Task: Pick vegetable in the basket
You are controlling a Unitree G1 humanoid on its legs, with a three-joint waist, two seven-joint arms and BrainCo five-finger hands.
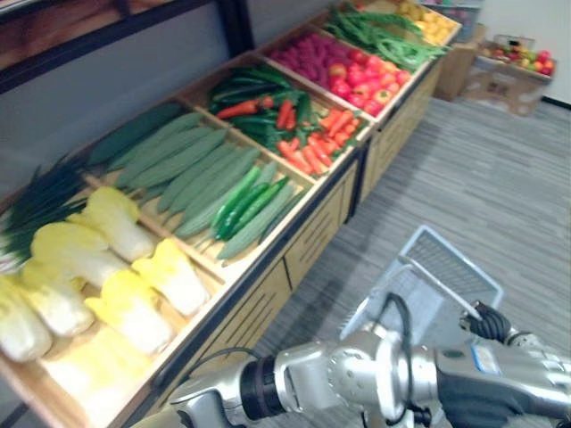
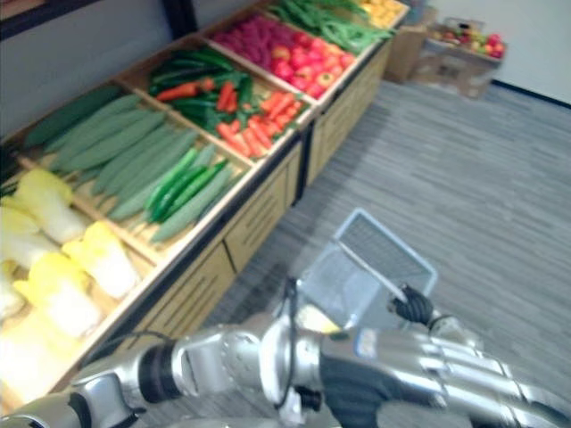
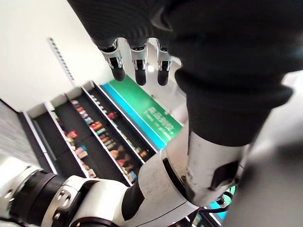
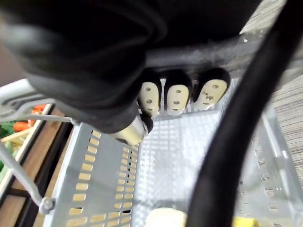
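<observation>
A wooden stand runs along the left with Chinese cabbages [image 1: 134,303], cucumbers [image 1: 196,169], carrots and peppers [image 1: 317,143], tomatoes [image 1: 357,67] and green beans [image 1: 384,36]. A pale grey plastic basket [image 1: 455,267] hangs low at the right, in front of the stand. My right hand [image 4: 177,97] is shut on its pale grey handle [image 4: 265,42], fingers curled round the bar. A pale yellow vegetable [image 4: 165,218] lies at the basket's bottom. My left arm reaches across the front, and its hand [image 2: 464,374] is close to the basket with fingers [image 3: 137,64] straight and holding nothing.
The stand's front has slatted wooden drawers [image 1: 312,236] next to the basket. Grey striped carpet [image 1: 500,178] stretches to the right. A cardboard box of fruit [image 1: 513,71] stands at the far right by the wall.
</observation>
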